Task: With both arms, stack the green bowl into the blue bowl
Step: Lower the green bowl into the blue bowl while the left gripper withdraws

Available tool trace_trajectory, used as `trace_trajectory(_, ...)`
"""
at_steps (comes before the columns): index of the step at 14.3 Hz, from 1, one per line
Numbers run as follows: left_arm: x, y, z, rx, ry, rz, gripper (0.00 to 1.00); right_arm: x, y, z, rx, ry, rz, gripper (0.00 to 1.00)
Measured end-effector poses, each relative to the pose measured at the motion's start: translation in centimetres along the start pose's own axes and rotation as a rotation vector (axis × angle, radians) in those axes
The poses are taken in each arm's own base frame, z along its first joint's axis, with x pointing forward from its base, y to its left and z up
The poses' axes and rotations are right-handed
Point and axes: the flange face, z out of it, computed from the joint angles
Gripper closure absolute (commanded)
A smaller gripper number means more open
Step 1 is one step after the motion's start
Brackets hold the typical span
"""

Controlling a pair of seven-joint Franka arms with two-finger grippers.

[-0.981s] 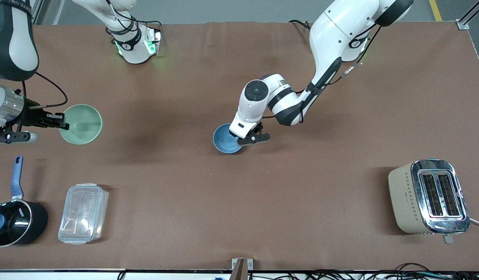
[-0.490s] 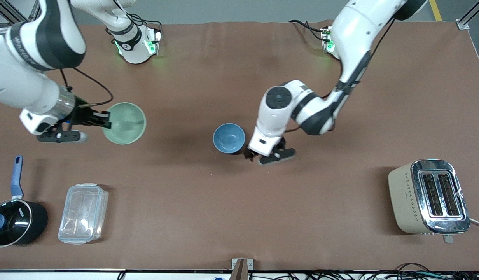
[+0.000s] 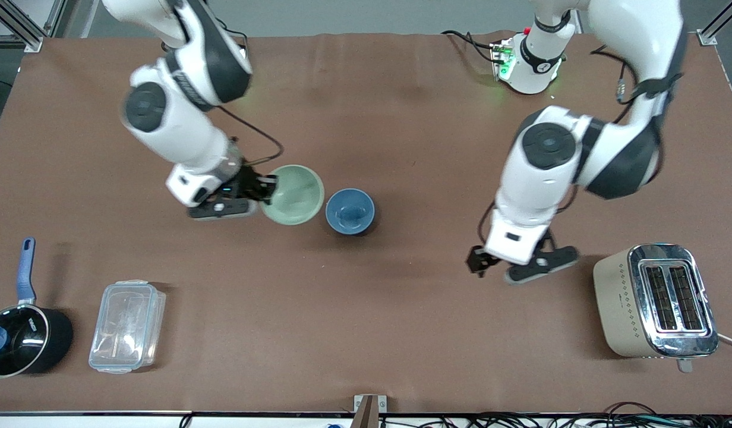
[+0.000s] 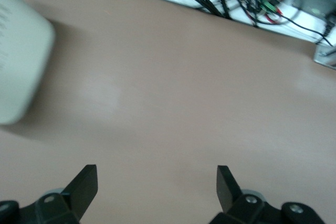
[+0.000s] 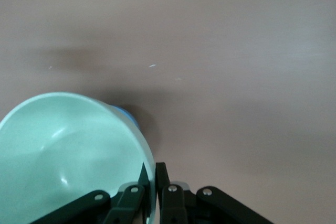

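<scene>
Bowls side by side near the table's middle, the green one gripped at its rim.

The green bowl (image 3: 293,195) is held by the right gripper (image 3: 265,189), whose fingers (image 5: 161,178) are pinched close together on the rim, one inside and one outside. It is carried tilted, just beside the blue bowl (image 3: 350,211), on the side toward the right arm's end of the table; whether the two rims touch cannot be told. The blue bowl is seen upright on the table (image 3: 401,333), and only a sliver of it (image 5: 127,114) is shown past the green bowl (image 5: 63,150) in the right wrist view. The left gripper (image 3: 491,267) is held wide open and empty over bare table, well apart from the blue bowl toward the toaster (image 3: 654,300).
</scene>
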Motion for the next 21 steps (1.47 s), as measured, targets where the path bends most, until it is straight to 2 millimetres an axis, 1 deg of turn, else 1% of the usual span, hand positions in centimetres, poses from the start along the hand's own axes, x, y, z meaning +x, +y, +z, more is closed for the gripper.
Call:
trace_trajectory(2,1.8,-3.6,-3.0,0.042,0.009,0.04,0.0,-0.6,-2.7,4.0,-0.001,-0.001,-0.037,0.99)
trace_trajectory(4,2.4,-6.3,-5.7,0.046,-0.03,0.078,0.0,-1.1,-4.3,7.5,-0.005,-0.006,-0.062,0.99)
trace_trajectory(6,2.6,-8.6,-8.3,0.001,-0.077,0.117,0.0,-1.4,-5.1,10.5,-0.01,-0.012,-0.075,0.99)
trace_trajectory(8,2.7,-11.7,-10.6,0.015,-0.117,0.171,0.0,-1.6,-5.5,12.9,-0.006,0.009,-0.084,0.99)
trace_trajectory(11,2.3,-15.3,-13.1,-0.004,-0.178,0.195,0.0,-2.4,-5.4,16.0,-0.01,0.016,-0.089,0.99)
trace_trajectory(13,2.2,-17.0,-13.9,-0.022,-0.193,0.212,0.0,-2.6,-5.4,16.9,-0.011,0.018,-0.092,0.98)
trace_trajectory(16,1.2,-18.5,-14.1,-0.018,-0.206,0.236,0.0,-2.9,-5.1,17.6,-0.011,0.028,-0.091,0.98)
trace_trajectory(20,0.4,-20.7,-16.4,-0.022,-0.196,0.308,0.0,-3.0,-4.9,17.9,-0.014,0.026,-0.09,0.95)
trace_trajectory(21,0.3,-21.6,-16.8,-0.025,-0.21,0.304,0.0,-3.0,-4.9,17.9,-0.015,0.026,-0.09,0.92)
